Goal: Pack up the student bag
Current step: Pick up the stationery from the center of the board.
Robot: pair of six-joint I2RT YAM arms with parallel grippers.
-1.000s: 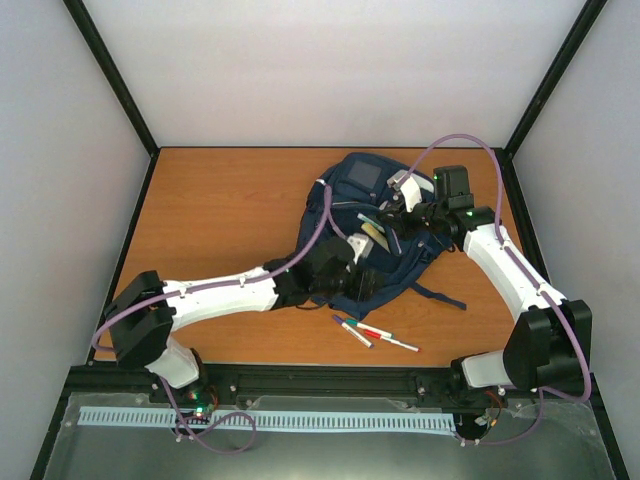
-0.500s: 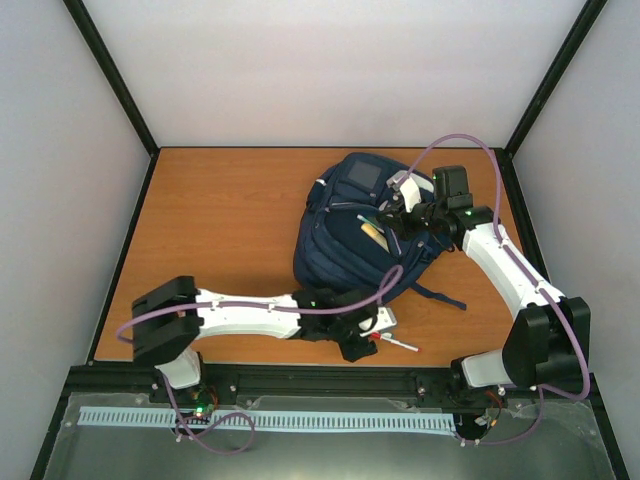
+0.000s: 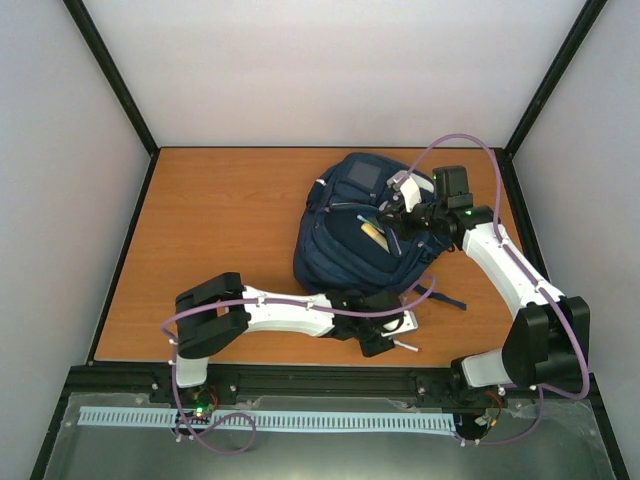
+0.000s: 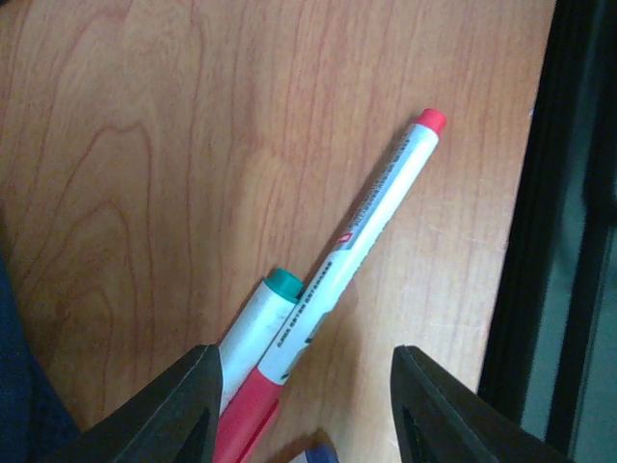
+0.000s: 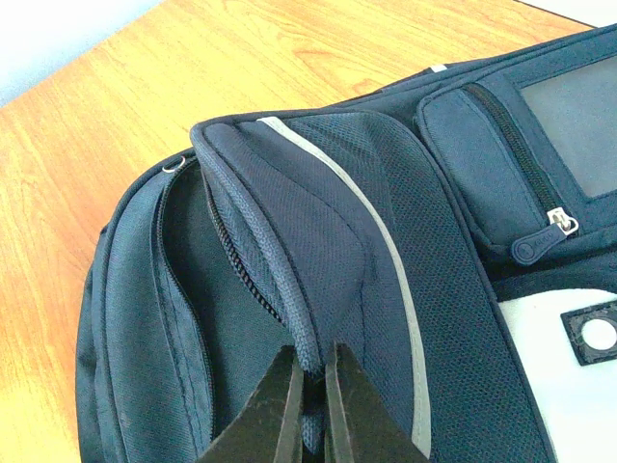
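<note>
Two pens, a red-tipped pen (image 4: 381,207) and a teal-tipped pen (image 4: 255,328), lie side by side and touching on the table (image 3: 220,210) close to its near edge. In the left wrist view the black rail (image 4: 554,241) runs just beyond the red tip. The left gripper (image 4: 307,391) hangs over them, released, jaws apart, with the pens running between the fingers and nothing grasped. From above, the pens are almost wholly hidden under that arm, and only one end pokes out. The student bag (image 3: 350,250) lies right of centre on the table and reaches toward the far edge, with broad bare wood to its left and a narrow strip along its right. The right gripper (image 5: 310,371) is clenched on the zippered lip of the bag's opening, a pinch that only its own wrist camera shows plainly. The overhead view instead shows light-coloured items (image 3: 374,232) inside that opening.
</note>
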